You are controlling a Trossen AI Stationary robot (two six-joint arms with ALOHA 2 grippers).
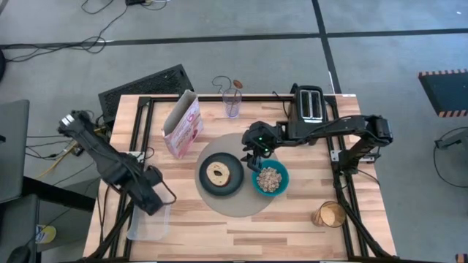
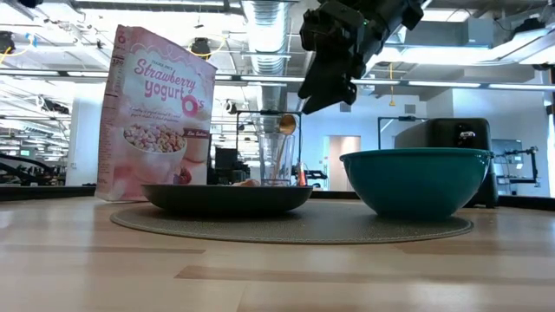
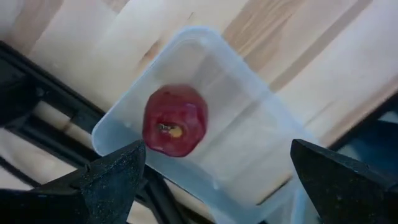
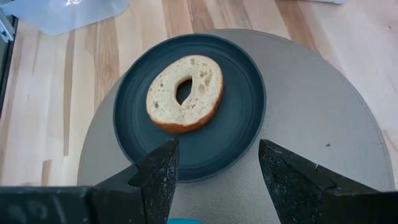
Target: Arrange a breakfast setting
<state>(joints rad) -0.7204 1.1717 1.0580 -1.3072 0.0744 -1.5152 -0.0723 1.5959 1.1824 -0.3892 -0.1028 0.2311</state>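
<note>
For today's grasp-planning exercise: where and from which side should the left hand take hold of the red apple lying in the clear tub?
Probably from straight above, pinching the red apple across its round sides. The clear tub walls block any sideways approach, and the open left hand already hovers over it.

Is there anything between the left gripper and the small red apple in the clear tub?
Nothing visible blocks it. The left gripper hovers open over the clear plastic tub, which has no lid, and the small red apple lies alone inside.
</note>
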